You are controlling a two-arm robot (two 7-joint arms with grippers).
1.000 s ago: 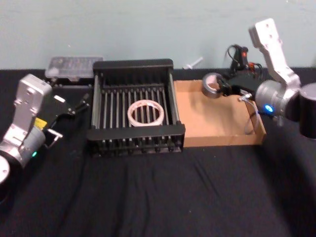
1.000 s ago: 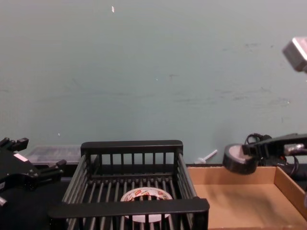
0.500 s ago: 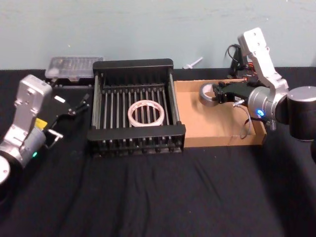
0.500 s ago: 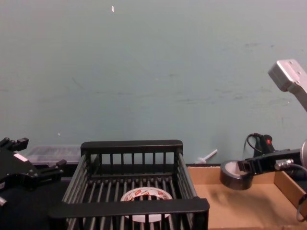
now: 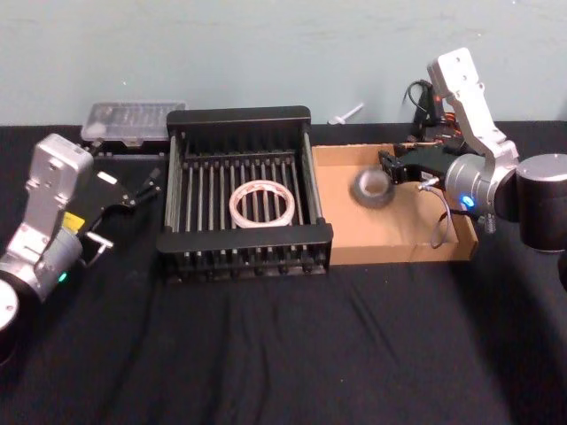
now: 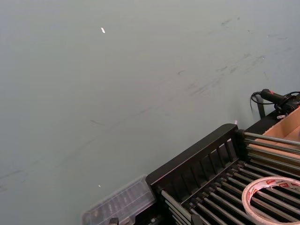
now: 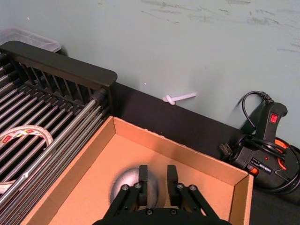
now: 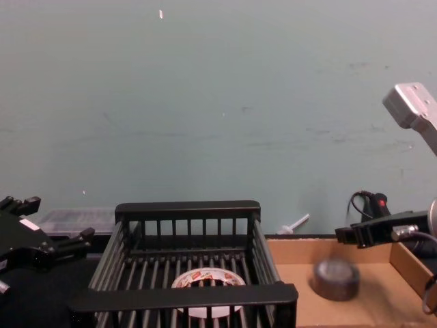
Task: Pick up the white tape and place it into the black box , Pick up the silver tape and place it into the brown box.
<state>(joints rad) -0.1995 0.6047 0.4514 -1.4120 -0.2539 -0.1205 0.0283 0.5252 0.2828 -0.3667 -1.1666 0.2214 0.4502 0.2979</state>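
Observation:
The silver tape [image 5: 370,186] is a blurred grey roll inside the brown box [image 5: 399,252], near its back left corner, and also shows in the chest view [image 8: 336,279]. My right gripper [image 5: 385,164] hovers just above it, open, with nothing between its fingers [image 7: 143,174]; the wrist view shows the roll [image 7: 126,187] beneath them. The white tape [image 5: 261,202] lies flat on the slatted floor of the black box [image 5: 244,115]. My left gripper [image 5: 142,186] stays open beside the black box's left wall, holding nothing.
A clear plastic case [image 5: 133,119] sits behind the black box at the back left. A black and orange corded tool [image 7: 265,140] lies behind the brown box. A small white piece [image 5: 347,112] rests by the wall. Black cloth covers the table's front.
My right gripper carried the silver tape down over the brown box, then let go. The roll has dropped from the fingers into the box. The left arm has not moved.

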